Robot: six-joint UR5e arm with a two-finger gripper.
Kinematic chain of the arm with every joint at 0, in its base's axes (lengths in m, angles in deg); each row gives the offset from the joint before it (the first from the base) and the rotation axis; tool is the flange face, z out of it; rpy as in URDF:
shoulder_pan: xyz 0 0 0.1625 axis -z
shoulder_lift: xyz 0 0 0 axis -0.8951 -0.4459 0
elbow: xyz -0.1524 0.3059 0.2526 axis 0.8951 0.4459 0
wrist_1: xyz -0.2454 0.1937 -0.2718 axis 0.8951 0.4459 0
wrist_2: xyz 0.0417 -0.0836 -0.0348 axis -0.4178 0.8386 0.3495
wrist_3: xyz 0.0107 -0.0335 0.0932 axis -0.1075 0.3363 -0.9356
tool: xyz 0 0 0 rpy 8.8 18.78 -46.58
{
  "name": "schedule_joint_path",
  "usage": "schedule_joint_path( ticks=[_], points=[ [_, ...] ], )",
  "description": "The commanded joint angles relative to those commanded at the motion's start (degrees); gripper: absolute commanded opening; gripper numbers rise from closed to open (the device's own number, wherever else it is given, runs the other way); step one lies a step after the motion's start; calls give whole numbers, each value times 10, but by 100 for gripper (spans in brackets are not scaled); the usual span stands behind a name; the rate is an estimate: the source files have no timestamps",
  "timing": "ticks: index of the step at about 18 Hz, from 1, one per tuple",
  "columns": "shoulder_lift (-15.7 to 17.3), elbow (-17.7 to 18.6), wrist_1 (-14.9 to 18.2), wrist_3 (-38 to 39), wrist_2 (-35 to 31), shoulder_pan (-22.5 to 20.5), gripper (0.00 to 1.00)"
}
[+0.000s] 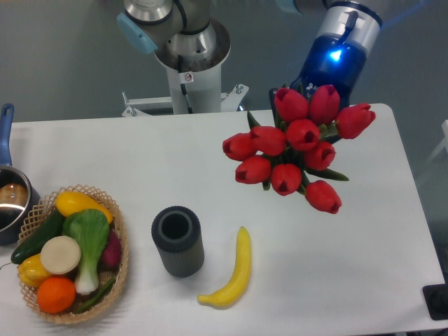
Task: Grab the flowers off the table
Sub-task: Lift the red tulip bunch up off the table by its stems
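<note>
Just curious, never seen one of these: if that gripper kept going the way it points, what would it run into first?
Probably the bare white table. The gripper points roughly downward, holding the flowers, though depth is unclear.
</note>
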Motion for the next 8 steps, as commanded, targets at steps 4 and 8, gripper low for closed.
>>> schedule_joint_path(
  ticks=[4,8],
  points=[
    [-1,-1,-1,0,0,1,22],
    [-4,-4,-1,0,0,0,22]
  ],
)
